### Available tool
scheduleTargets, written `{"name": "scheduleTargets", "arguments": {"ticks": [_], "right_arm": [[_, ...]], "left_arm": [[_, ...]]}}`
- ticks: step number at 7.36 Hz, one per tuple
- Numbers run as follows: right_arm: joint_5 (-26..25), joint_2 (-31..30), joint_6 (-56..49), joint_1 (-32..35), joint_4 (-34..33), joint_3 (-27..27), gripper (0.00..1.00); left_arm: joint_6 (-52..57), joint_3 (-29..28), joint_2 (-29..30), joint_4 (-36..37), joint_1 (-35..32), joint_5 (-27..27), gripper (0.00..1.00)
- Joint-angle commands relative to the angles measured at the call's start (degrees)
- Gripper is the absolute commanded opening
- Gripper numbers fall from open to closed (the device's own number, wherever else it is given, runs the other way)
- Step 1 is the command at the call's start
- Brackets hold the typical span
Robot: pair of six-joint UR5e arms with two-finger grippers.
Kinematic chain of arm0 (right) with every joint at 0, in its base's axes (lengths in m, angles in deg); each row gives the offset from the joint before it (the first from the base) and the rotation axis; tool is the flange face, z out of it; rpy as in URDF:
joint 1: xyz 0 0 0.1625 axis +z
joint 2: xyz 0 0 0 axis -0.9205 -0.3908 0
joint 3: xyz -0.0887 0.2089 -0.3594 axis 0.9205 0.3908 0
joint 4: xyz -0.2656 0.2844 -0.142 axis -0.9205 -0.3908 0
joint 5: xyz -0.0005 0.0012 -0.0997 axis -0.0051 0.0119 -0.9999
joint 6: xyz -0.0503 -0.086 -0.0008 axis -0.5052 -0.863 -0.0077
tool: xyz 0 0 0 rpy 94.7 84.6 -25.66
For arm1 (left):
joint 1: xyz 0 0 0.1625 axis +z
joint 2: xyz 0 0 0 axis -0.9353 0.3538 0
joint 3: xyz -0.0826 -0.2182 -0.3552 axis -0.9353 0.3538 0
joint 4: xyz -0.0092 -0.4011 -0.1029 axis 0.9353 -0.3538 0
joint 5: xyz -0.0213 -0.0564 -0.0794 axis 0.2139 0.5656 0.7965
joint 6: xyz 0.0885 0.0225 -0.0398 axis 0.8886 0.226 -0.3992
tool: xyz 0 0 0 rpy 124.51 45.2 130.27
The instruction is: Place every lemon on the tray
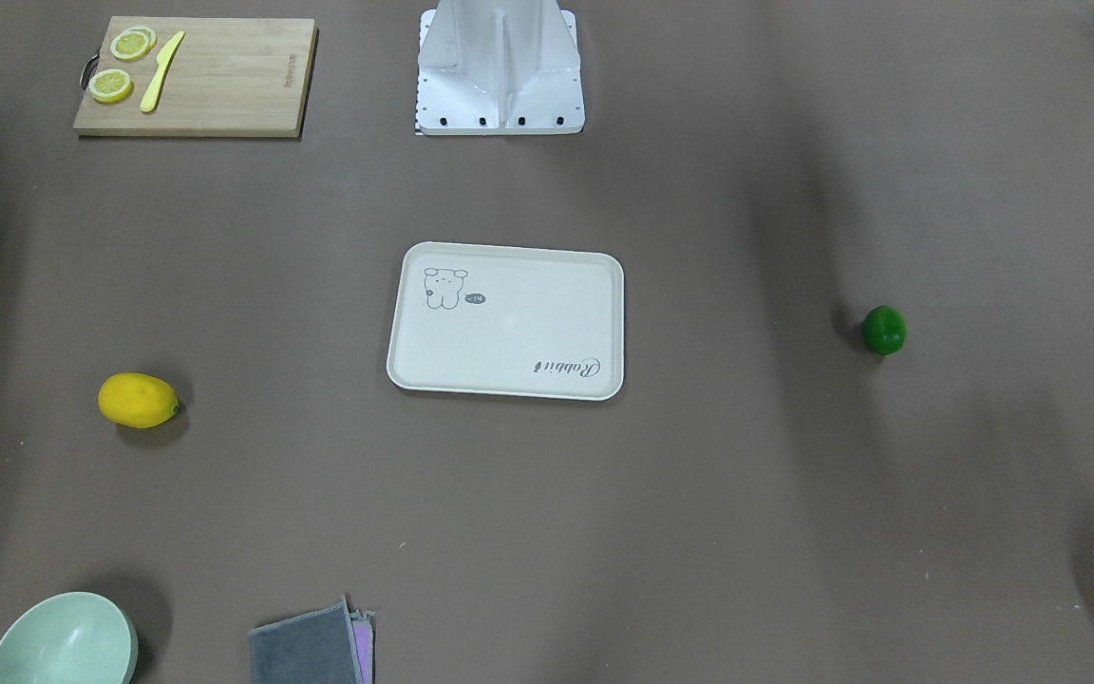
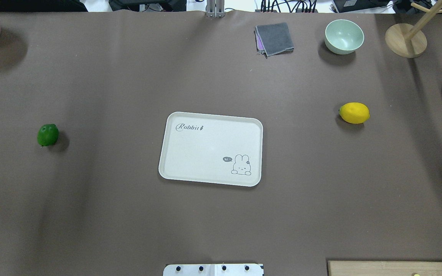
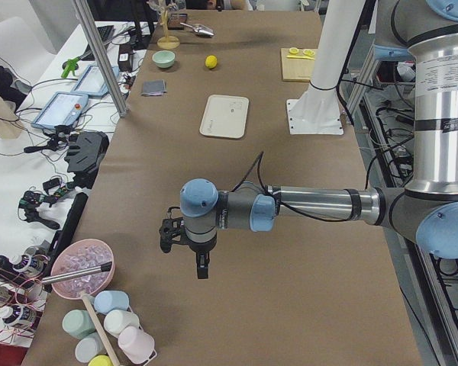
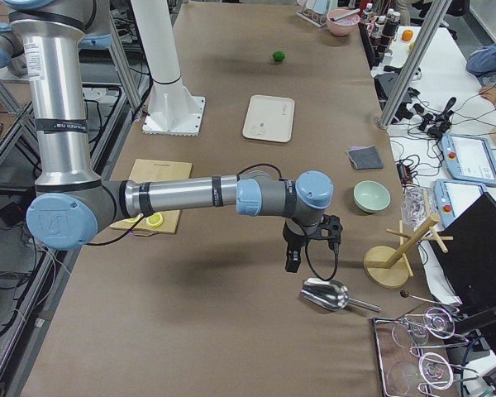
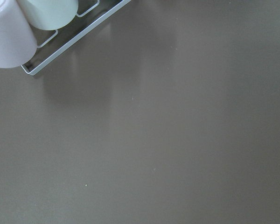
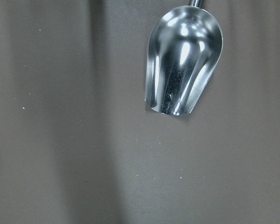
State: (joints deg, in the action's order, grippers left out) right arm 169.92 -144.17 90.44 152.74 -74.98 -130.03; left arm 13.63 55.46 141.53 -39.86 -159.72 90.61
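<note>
Bring your right hand [image 4: 291,264], open or clenched I cannot tell, above the yellow lemon [image 2: 354,113] and grip across its narrow middle.

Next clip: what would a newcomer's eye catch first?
The cream tray sits empty at the middle of the table, the yellow lemon far out on the robot's right and the green lemon far out on its left. The left tool and right tool hang over the table's ends, near neither fruit.
</note>
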Motion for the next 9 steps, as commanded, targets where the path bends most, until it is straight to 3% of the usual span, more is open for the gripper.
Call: {"name": "scheduleTargets", "arguments": {"ticks": [1,5,9], "right_arm": [[0.8,-0.2,-0.3,0.3,0.2,-0.2,1.00],[2.1,0.7,1.1,-0.6,0.4,-1.1,1.00],[2.4,7.1,11.9,-11.5,0.9,-2.9,1.00]], "left_arm": [[0.0,0.0,0.0,-0.1,0.0,0.0,0.99],[-0.2,0.1,0.0,0.3,0.0,1.5,0.99],[-0.2,0.1,0.0,0.4,-0.1,1.5,0.99]]}}
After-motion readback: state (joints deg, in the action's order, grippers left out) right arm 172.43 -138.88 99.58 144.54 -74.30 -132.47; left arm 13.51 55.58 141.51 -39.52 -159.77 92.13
